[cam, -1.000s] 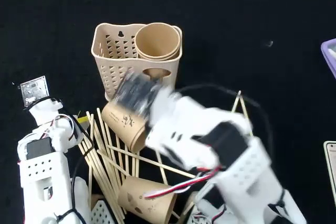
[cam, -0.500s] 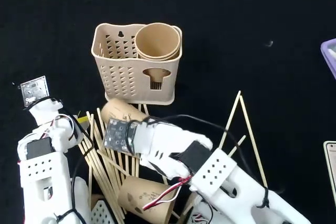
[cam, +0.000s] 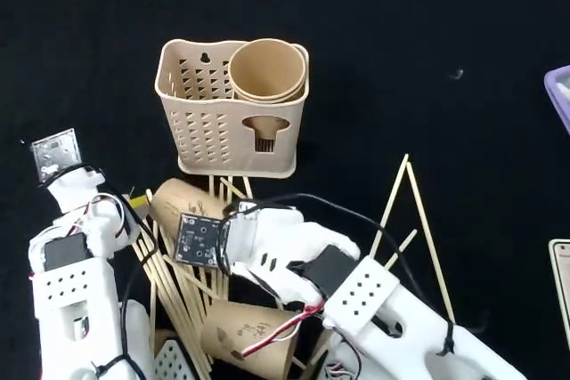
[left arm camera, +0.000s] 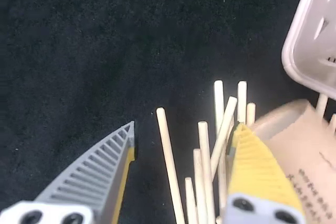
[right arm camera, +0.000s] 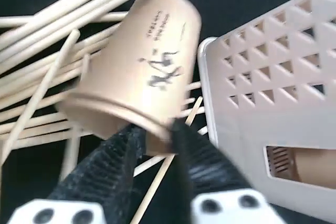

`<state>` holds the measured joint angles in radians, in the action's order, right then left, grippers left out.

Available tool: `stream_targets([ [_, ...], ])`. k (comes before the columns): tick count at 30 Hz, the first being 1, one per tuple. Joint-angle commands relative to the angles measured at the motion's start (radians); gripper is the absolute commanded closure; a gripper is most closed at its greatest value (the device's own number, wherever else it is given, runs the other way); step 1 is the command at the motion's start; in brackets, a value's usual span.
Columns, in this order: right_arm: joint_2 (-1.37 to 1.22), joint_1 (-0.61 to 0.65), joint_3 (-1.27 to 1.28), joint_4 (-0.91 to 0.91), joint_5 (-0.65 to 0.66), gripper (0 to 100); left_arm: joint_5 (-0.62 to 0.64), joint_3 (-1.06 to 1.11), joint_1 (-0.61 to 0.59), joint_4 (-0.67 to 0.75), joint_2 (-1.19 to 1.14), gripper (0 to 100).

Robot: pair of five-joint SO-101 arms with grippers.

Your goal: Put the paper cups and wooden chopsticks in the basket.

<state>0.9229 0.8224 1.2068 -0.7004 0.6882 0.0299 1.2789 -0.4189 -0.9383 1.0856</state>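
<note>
The right end effector (right arm camera: pixel 156 130) nips only the rim of a lying cup (right arm camera: pixel 142 61), low and left of the middle in the high view. Its fingers are almost closed. The hold is thin, so I think the cup may slip or squash when lifted. It lies on the sticks (cam: pixel 178 282), which could roll.

The left end effector (left arm camera: pixel 184 127) is wide open, holds nothing and sits just beside that cup. The two could bump.

A near cup (cam: pixel 245 340) lies at the bottom. Loose sticks (cam: pixel 405 206) lie at the right. Farther up stands the basket (cam: pixel 200 131). Stacked cups (cam: pixel 267 68) fill its right half, so I think only the left half has room.
</note>
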Motion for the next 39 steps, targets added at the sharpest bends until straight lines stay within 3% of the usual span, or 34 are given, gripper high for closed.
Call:
stream_targets([
  [1, 0.068, 0.009, -0.039, -0.023, 0.005, 98.9, -0.002, -0.013, -0.001, 0.011, 0.017, 71],
  [12, 0.344, 0.006, -0.156, -0.361, 0.003, 98.8, -0.002, -0.013, -0.004, 0.011, 0.017, 71],
  [18, 0.429, -0.141, -0.22, -0.442, 0.003, 98.8, -0.002, -0.013, -0.002, 0.011, 0.017, 71],
  [22, 0.381, -0.204, -0.197, -0.45, -0.092, 98.8, -0.002, -0.013, 0.001, 0.011, 0.017, 71],
  [31, 0.159, -0.207, -0.142, -0.344, -0.187, 98.4, -0.002, -0.013, -0.004, 0.011, 0.017, 71],
  [37, 0.065, -0.239, -0.174, -0.342, -0.189, 84.2, -0.002, -0.013, -0.004, 0.011, 0.017, 71],
  [39, 0.045, -0.273, -0.173, -0.331, -0.184, 84.6, -0.002, -0.015, -0.004, 0.011, 0.017, 71],
])
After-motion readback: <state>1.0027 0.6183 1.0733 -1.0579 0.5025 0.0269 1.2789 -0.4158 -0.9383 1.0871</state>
